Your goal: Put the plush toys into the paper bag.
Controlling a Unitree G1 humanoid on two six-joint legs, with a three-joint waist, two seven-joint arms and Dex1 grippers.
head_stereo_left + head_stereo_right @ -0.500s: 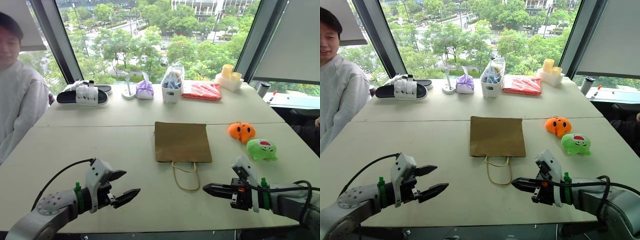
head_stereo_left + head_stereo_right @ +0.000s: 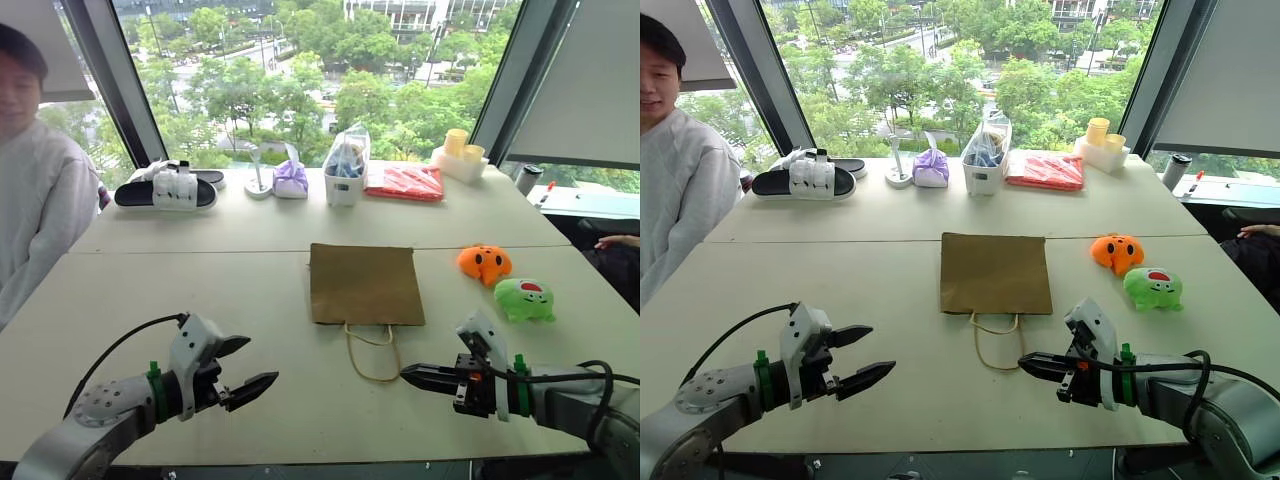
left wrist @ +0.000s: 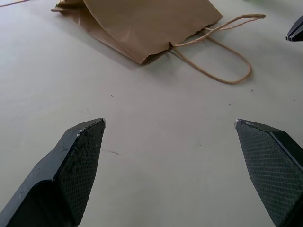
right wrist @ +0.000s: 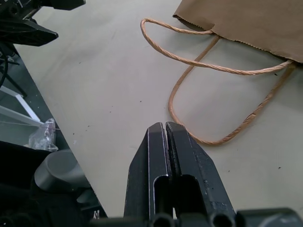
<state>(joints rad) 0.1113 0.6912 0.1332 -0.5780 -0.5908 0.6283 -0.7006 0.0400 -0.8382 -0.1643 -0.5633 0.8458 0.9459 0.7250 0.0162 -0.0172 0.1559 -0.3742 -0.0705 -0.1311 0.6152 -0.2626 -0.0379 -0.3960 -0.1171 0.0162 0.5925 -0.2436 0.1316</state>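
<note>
Along the far edge of the table (image 2: 150, 290) sit a pair of black sandals (image 2: 165, 190) with white straps, a purple cloth bundle (image 2: 290, 179), a clear plastic bag of blue items (image 2: 345, 160) in a white tub, a flat red packet (image 2: 404, 182) and two yellow cups (image 2: 458, 148) on a white box. A person in a pale grey top (image 2: 35, 205) sits at the far left, and a hand (image 2: 620, 241) shows at the right edge.

The paper bag (image 2: 362, 283) lies flat in the middle of the table, its mouth toward me and its twine handles (image 2: 372, 352) spread on the tabletop on the near side. To its right, apart from it, lie the two plush toys: the orange one (image 2: 484, 263) farther off and the green one (image 2: 523, 299) just nearer and to the right, close together. Nothing lies between the toys and the bag.

My left gripper (image 2: 250, 372) hangs over the bare table, near and to the left of the bag, its two black fingers (image 3: 75, 161) spread wide with nothing between them. My right gripper (image 2: 420, 377) hangs near and to the right of the handles, fingers pressed together and empty, pointing left toward the twine loops without touching them. The green toy sits beyond it to the far right.
</note>
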